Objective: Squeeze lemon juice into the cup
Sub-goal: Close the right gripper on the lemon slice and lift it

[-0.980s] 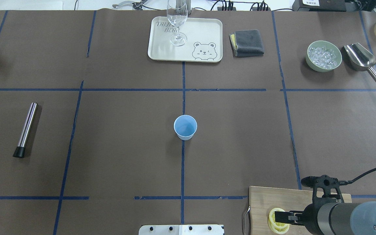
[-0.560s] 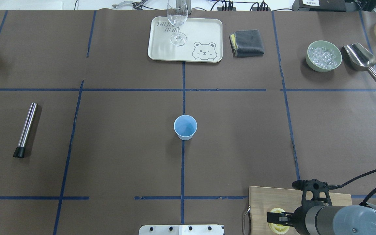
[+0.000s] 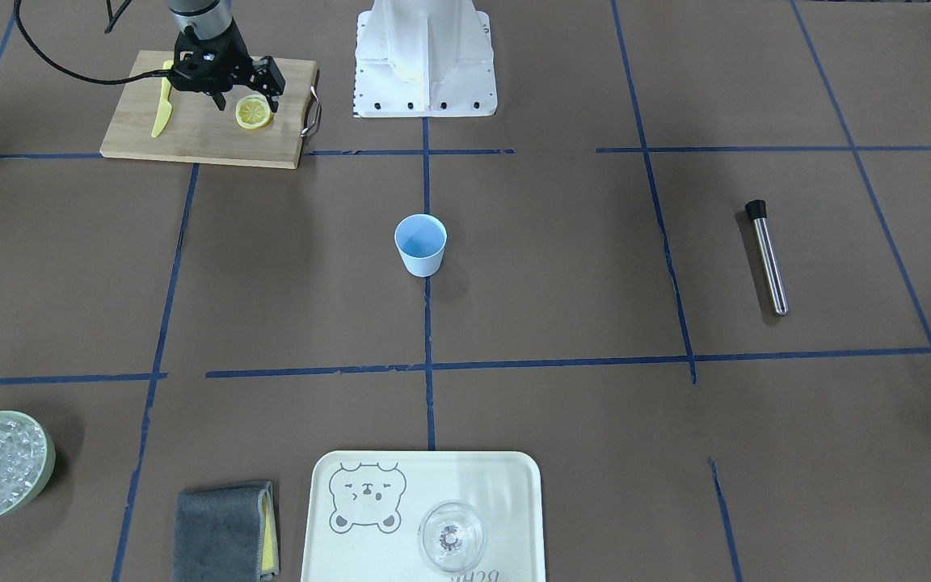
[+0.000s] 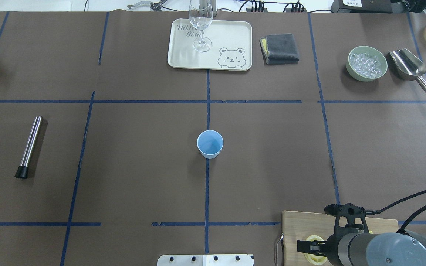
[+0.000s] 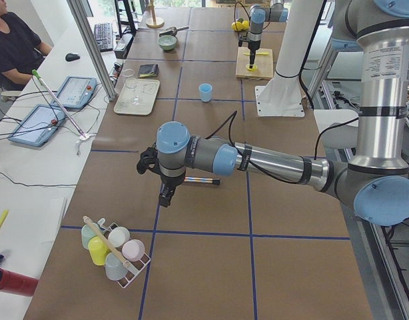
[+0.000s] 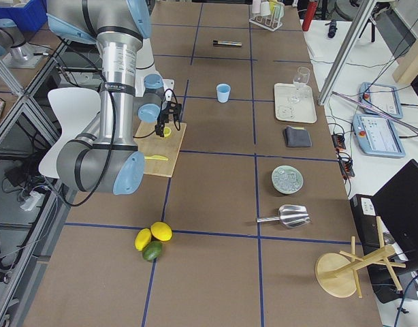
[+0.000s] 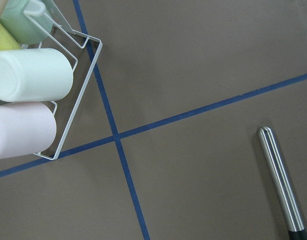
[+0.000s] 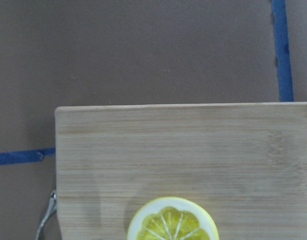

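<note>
The lemon slice (image 3: 254, 112) lies flat on the wooden cutting board (image 3: 199, 137) at the robot's near right; it also shows in the overhead view (image 4: 313, 250) and the right wrist view (image 8: 172, 223). My right gripper (image 3: 246, 103) is open, pointing down, with a finger on each side of the slice. The light-blue cup (image 4: 210, 144) stands upright at the table's middle, far from both grippers. My left gripper (image 5: 166, 197) hovers over the table's left end near a steel muddler (image 5: 202, 181); I cannot tell whether it is open or shut.
A yellow plastic knife (image 3: 161, 109) lies on the board behind the gripper. A tray (image 4: 235, 37) with a wine glass (image 4: 200, 26), a grey cloth (image 4: 280, 48), a green ice bowl (image 4: 367, 63) and a scoop (image 4: 409, 66) line the far edge. A cup rack (image 5: 114, 252) stands at the left end.
My right arm has shifted leftward in the overhead view, bringing the gripper over the lemon slice. The cup and the lemon have not moved.
</note>
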`<state>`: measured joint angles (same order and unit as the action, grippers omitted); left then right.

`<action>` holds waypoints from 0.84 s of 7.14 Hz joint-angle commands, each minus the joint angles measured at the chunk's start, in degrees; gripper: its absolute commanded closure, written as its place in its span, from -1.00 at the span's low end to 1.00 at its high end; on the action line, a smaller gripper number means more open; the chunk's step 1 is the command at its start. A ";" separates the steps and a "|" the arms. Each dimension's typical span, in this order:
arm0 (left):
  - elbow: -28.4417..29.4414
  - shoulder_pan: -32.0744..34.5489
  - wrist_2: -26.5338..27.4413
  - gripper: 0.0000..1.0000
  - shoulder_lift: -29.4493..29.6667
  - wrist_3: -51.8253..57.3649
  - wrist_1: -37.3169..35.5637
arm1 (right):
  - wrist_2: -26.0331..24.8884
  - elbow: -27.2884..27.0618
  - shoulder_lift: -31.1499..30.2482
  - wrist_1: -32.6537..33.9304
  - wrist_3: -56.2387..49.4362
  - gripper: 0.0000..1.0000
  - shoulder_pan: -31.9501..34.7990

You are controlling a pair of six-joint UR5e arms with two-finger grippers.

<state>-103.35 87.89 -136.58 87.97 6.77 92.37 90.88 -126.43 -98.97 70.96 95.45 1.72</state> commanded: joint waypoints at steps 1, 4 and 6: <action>0.08 0.00 0.00 -1.00 -0.08 0.00 0.00 | 0.00 0.65 1.84 1.99 0.00 -1.00 0.04; 0.08 0.00 0.00 -1.00 -0.08 0.00 0.00 | 0.09 1.71 1.76 2.26 0.00 -0.98 0.13; -0.01 0.00 0.00 -1.00 -0.08 0.00 0.00 | 0.00 1.80 1.67 2.17 0.00 -0.72 0.22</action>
<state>-103.29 87.89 -136.58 87.89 6.77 92.37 90.91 -124.74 -97.24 73.18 95.45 1.88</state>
